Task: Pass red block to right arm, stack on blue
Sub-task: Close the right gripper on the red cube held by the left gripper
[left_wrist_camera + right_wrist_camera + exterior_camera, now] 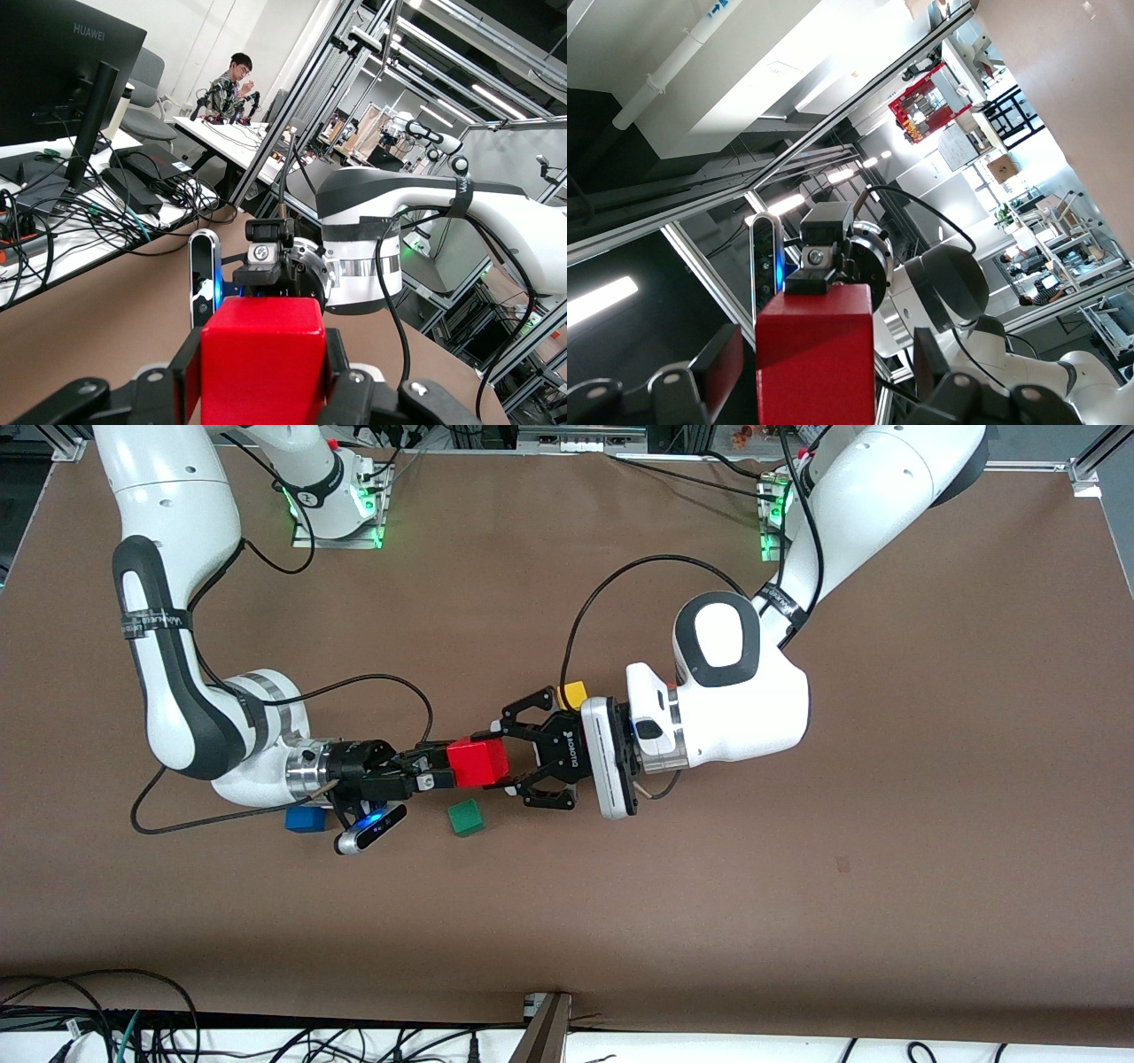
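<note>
Two pincers meet over the tabletop [797, 921] in the front view, the left pincer [509, 760] clenched on the red block [477, 763] and the right pincer [440, 766] parted at its end, the blue cube [304, 819] under the left wrist, while the left wrist view shows the block [262, 359] between black fingers [184, 372], and the right wrist view has it [815, 359] likewise.

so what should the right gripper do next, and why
Probably finish closing on the small bright red cube. The left gripper holds it shut in mid-air over the brown table, and the right gripper sits against its free side, with no firm grip visible.
</note>
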Robot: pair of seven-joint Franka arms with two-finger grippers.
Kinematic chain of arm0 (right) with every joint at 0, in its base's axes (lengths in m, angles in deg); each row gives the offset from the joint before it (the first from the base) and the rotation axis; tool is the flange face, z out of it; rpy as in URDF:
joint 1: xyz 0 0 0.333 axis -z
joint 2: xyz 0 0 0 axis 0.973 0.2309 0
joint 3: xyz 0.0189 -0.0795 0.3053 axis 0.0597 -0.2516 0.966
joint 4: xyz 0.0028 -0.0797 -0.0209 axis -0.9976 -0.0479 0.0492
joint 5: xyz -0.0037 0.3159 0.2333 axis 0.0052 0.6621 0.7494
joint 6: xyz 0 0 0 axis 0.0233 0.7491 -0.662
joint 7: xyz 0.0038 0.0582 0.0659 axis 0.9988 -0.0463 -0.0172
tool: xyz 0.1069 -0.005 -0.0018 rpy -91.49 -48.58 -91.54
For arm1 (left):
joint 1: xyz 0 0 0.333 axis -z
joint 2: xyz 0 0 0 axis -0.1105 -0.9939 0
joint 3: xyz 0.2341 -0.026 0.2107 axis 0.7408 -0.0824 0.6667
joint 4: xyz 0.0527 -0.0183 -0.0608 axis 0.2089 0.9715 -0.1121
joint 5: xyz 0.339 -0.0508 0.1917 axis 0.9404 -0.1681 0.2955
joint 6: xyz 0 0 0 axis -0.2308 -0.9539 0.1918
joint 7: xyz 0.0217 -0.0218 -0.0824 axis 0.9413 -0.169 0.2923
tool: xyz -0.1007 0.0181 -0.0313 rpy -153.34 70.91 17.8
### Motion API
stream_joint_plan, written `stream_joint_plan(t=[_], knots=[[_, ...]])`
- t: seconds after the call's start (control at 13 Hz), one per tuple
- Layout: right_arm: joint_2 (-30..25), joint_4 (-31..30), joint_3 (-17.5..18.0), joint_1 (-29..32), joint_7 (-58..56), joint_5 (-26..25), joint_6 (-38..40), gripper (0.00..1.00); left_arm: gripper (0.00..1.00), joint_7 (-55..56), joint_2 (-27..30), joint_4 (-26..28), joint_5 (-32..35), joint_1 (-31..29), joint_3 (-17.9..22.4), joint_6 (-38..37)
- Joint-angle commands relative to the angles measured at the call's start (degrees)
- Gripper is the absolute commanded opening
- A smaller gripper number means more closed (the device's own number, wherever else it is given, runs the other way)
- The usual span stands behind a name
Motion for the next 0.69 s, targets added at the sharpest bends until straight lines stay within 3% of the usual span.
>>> stream_joint_plan(t=[0.0,0.39,0.62], knots=[[0.1,0.5,0.0,0.1,-0.8,0.9,0.3,0.78,0.0,-0.9,-0.7,-2.0,-2.0,1.1,0.6,0.1],[0.1,0.5,0.0,0.1,-0.8,0.9,0.4,0.7,0.0,-0.8,-0.7,-2.0,-2.0,1.2,0.6,0.1],[0.1,0.5,0.0,0.1,-0.8,0.9,0.4,0.58,0.0,-0.9,-0.7,-2.1,-2.0,1.2,0.7,0.1]])
